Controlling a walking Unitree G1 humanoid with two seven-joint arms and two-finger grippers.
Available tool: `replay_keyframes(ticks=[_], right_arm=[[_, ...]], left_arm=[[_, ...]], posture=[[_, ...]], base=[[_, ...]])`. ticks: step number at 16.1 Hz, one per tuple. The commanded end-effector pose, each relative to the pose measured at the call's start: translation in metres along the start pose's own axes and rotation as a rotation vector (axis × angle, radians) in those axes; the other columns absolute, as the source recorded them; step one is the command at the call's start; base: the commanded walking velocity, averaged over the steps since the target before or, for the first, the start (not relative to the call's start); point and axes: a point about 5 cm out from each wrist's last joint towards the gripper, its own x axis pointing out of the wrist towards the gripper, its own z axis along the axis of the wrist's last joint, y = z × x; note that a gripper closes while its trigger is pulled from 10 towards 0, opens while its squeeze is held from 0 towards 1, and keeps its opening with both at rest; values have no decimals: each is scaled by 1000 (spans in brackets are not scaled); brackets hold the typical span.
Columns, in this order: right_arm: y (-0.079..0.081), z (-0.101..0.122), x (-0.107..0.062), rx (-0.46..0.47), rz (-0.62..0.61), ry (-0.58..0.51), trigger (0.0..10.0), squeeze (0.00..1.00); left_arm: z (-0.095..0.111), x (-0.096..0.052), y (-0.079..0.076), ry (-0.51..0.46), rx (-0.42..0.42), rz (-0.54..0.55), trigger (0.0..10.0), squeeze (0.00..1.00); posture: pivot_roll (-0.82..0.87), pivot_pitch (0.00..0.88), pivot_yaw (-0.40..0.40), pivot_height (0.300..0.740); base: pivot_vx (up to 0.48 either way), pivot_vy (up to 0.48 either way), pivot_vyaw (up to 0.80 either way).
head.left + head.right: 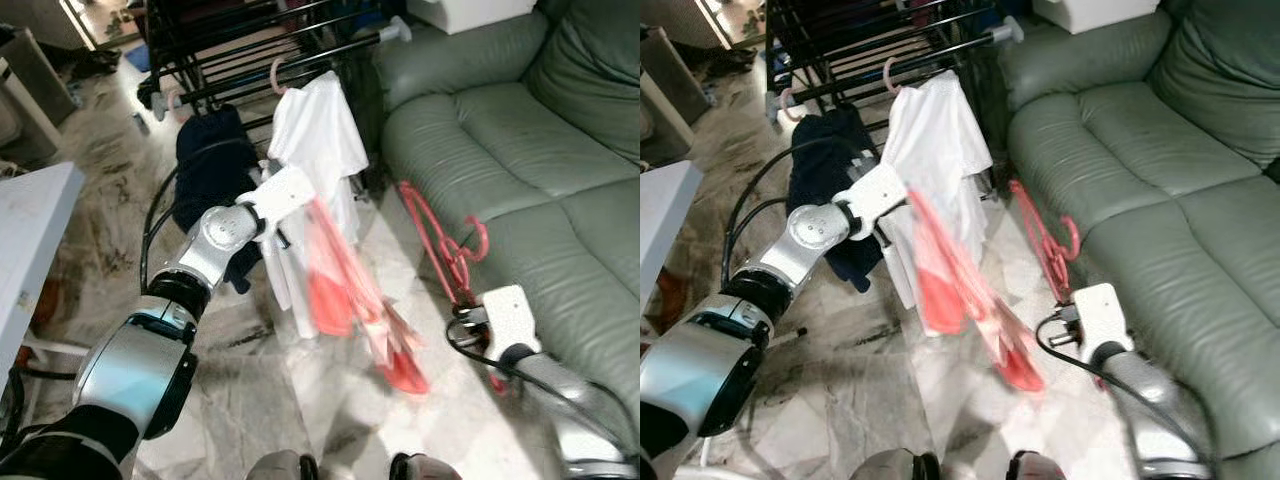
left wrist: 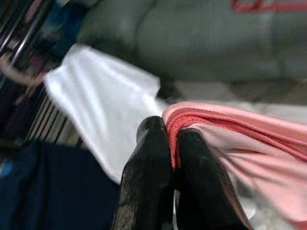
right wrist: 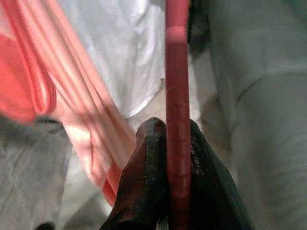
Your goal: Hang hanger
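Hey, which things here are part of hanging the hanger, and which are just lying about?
Part of the job:
red hanger, in the right gripper
pink garment, in the left gripper
drying rack

Lying about:
green sofa
white shirt
dark garment

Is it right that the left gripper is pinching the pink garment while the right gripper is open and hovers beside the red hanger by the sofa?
Not quite. The right gripper is not open beside the red hanger; the right wrist view shows its fingers shut on the hanger's bar. The rest holds: the left gripper pinches the pink garment.
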Motion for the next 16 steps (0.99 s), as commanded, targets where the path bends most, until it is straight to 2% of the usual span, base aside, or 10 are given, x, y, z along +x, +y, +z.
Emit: replay_keyframes(ticks=[1, 2, 5, 7, 10, 13, 14, 16], right_arm=[[2, 10, -4, -30, 70, -29, 10000, 0], [-1, 13, -11, -79, 120, -28, 10000, 0], [-9, 11, -25, -127, 224, 22, 10000, 0], [-8, 18, -23, -85, 193, -28, 10000, 0], [11, 19, -18, -79, 225, -43, 10000, 0], [28, 23, -7, -61, 239, -35, 10000, 0], [35, 29, 0, -81, 275, -29, 10000, 0], [39, 38, 10, -80, 290, -58, 10000, 0]], left_arm=[[-3, -2, 10, 33, -26, 59, 10000, 0], [-6, -2, 8, 40, -54, 63, 10000, 0], [-10, 0, -3, 49, -141, 88, 10000, 0], [-9, 2, -11, 22, -191, 73, 10000, 0], [-11, 1, -21, -3, -248, 68, 10000, 0], [-14, -3, -24, -36, -317, 128, 10000, 0], [-15, -6, -22, -53, -357, 177, 10000, 0], [-18, -10, -23, -66, -382, 204, 10000, 0]], posture=[[-65, 41, 174, 740], [-70, 39, 174, 740], [-81, 36, 174, 740], [-95, 27, 154, 740], [-98, 10, 84, 740], [-101, 0, -46, 740], [-94, 0, -95, 740], [-75, 0, -92, 740]], base=[[0, 0, 0], [0, 0, 0], [0, 0, 0], [0, 0, 0], [0, 0, 0], [0, 0, 0], [0, 0, 0], [0, 0, 0]])
